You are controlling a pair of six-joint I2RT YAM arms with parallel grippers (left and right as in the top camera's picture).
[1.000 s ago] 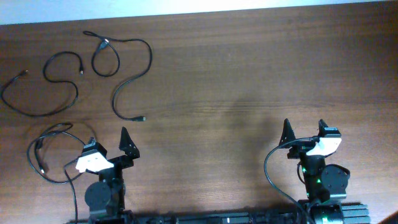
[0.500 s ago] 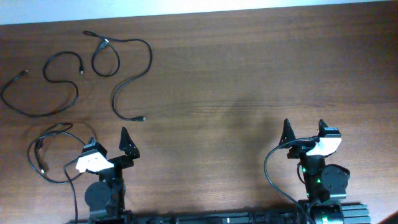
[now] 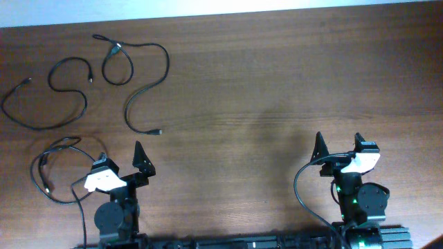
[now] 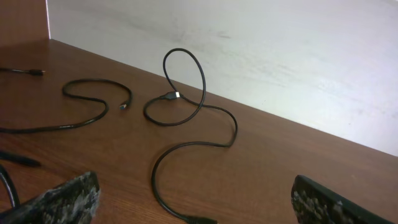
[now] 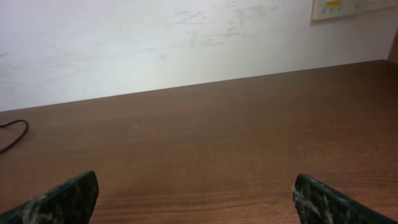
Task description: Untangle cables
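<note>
Well, from overhead I see the brown wooden table (image 3: 277, 83) with both arms parked at its near edge. The left gripper (image 3: 120, 153) is at about 7 o'clock and the right gripper (image 3: 338, 138) at about 5 o'clock. Each is spread wide, and neither has hold of anything. On the left wrist view the camouflage-patterned fingers (image 4: 62, 199) sit at the frame's bottom corners with wood between them. The left arm's own thick wire (image 3: 77, 200) curls at the gripper's 8 o'clock.

Beyond the far edge stands a pale wall (image 5: 186, 50), with a small wall plate (image 5: 348, 7) at 1 o'clock in the right wrist view.

All the cables lie in the table's 10 o'clock quarter, thin and black. The looped cable (image 4: 173, 95) crosses itself once, then snakes toward me in an S. The S-shaped cable (image 4: 93, 80) lies at its 9 o'clock, apart from it. A third cable (image 3: 32, 173) is coiled loosely just beside the left gripper, at its 9 o'clock, close to the arm's wire.
</note>
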